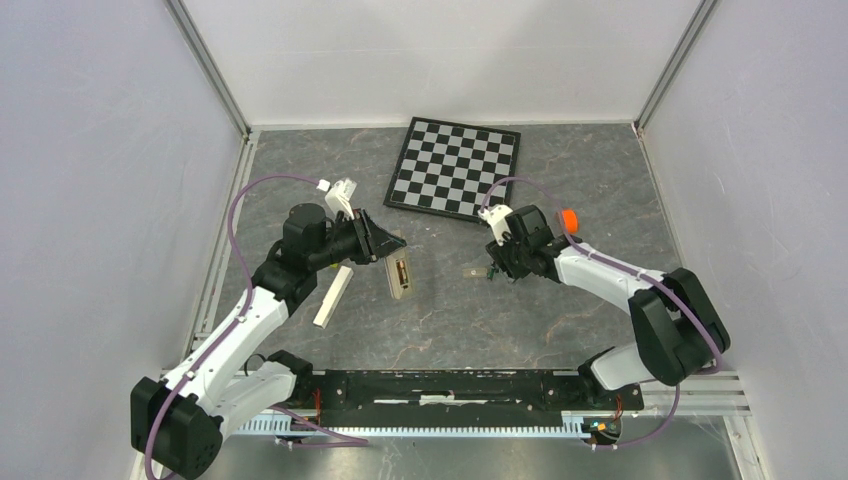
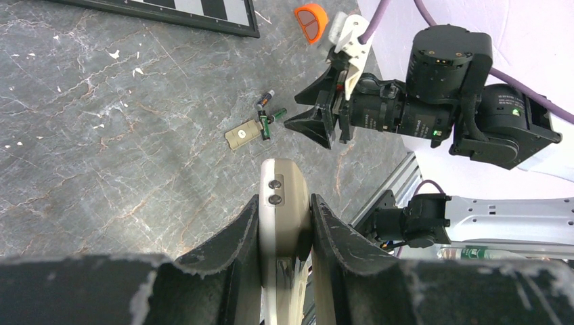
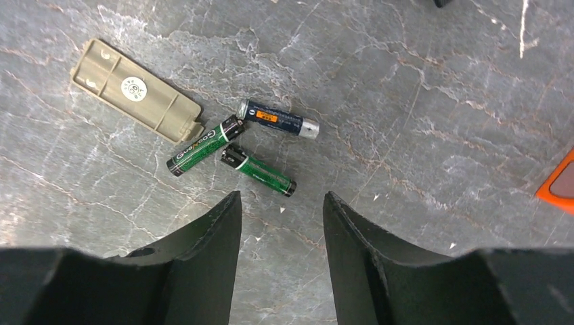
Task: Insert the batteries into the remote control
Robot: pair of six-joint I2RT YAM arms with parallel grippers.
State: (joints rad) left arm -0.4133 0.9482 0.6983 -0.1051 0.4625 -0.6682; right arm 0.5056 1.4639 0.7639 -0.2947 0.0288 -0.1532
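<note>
The left gripper is clamped on the remote control, its two dark fingers pressing the narrow sides of the pale body. In the left wrist view the remote rises from the lower centre of the frame, with two small round marks on the face near its end. In the top view this gripper sits left of centre. The remote shows there as a narrow pale oblong just below and right of it.

The right gripper is open. Its fingers stand apart at the bottom centre of the right wrist view, with only bare table between them. Just above the fingertips lie the batteries, three of them on the grey marbled surface. Two are green and nearly meet at one end, and a dark blue one with a silver tip lies just above them. A beige battery cover lies toward the upper left, its corner just beside the upper green battery. An orange cap is cut off by the right edge.

In the top view the right gripper is right of centre, well apart from the left one. A cream block lies on the table left of the remote. A chessboard lies at upper centre.
</note>
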